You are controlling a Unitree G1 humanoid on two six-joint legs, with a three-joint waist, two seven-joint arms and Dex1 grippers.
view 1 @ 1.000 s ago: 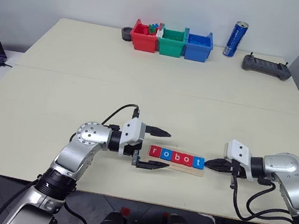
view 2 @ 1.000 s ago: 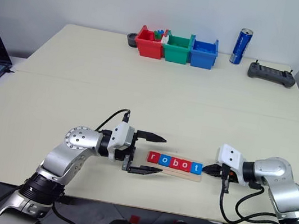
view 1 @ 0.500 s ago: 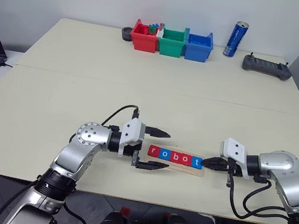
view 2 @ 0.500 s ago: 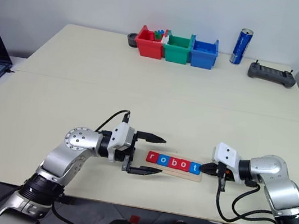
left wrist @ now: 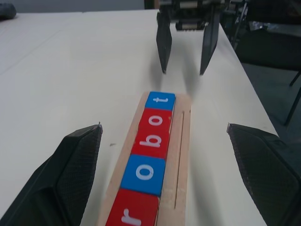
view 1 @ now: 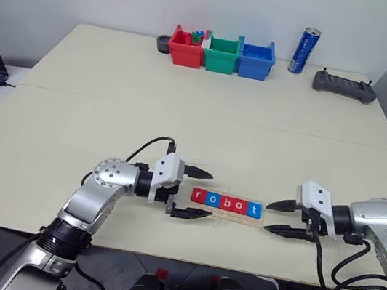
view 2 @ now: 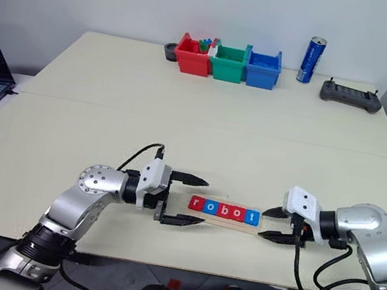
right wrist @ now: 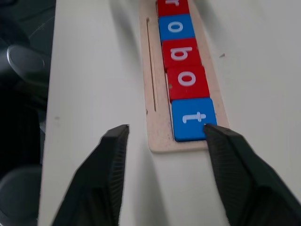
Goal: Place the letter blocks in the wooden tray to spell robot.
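Head cams look down; wrist cams close, facing across wooden tray (left wrist: 181, 155)

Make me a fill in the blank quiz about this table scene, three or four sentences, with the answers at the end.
1. The letter blocks in the wooden tray spell the word ____.
2. The block with the letter t is coloured ____.
3. The right gripper, just off the tray's t end, has its fingers ____.
4. At the far edge of the table, the green bin sits between the red bin and the ____ bin.

Answers: robot; blue; open; blue
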